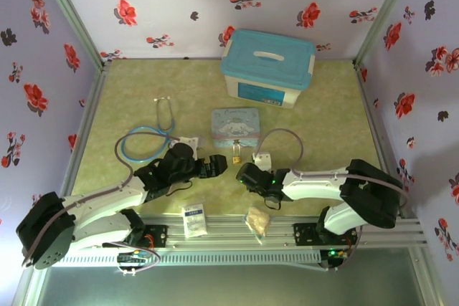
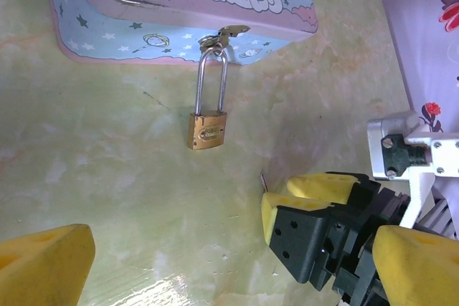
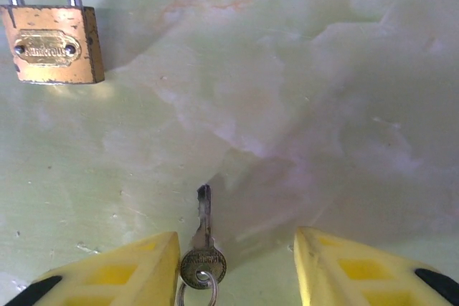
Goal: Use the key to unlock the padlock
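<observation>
Right end effector (image 3: 237, 241) open, its fingers (image 3: 115, 270) straddling the key (image 3: 204, 238), which lies flat on the surface (image 3: 344, 105) close beside one finger, possibly touching it (view unclear). Key judged light, thin, rigid and slick, so best pinched across its round head with the blade left free. Left end effector (image 2: 229, 256) also open and empty; beyond, the padlock (image 3: 50, 44) lies flat, shackle through the hasp of the tin (image 2: 179, 5), judged small, stiff, dense, likely to slide unless its brass body is held.
</observation>
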### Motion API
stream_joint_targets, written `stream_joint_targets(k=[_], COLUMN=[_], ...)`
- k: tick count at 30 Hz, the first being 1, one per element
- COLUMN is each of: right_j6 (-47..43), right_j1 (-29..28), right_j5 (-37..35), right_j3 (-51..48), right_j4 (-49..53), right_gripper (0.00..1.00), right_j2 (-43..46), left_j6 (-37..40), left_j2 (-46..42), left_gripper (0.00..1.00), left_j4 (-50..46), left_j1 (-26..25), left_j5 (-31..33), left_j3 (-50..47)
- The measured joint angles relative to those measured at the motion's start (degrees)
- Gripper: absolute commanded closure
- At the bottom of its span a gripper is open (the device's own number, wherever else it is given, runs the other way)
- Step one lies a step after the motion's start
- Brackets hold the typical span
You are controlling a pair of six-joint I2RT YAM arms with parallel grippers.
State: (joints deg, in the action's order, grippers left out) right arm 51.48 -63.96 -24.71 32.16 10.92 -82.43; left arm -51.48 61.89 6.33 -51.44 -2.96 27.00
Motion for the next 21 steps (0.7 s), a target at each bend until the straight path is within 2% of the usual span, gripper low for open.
stream_joint_targets(k=[11,16,21], right_j6=[1.8,3.6,4.1], right_j1=[-3.2,-4.5,-4.9], right_j5=[-3.9,-5.2,-5.4], right_j3=[1.6,2.8,3.1], right_j4=[1.7,2.6,2.4], right_gripper=[0.66,0.81,0.86], right_j2=[-2.5,-4.1,-4.4], left_j6=[-1.0,-1.2,-1.6], left_j2=[1.1,1.0,1.0], left_gripper=[0.00,0.00,0.00], left_j4=[1.0,1.0,1.5], left_j1=[-0.1,-0.1,-0.1], left_j5=[0.1,0.9,1.5], left_j3=[0.0,-0.1,-0.6])
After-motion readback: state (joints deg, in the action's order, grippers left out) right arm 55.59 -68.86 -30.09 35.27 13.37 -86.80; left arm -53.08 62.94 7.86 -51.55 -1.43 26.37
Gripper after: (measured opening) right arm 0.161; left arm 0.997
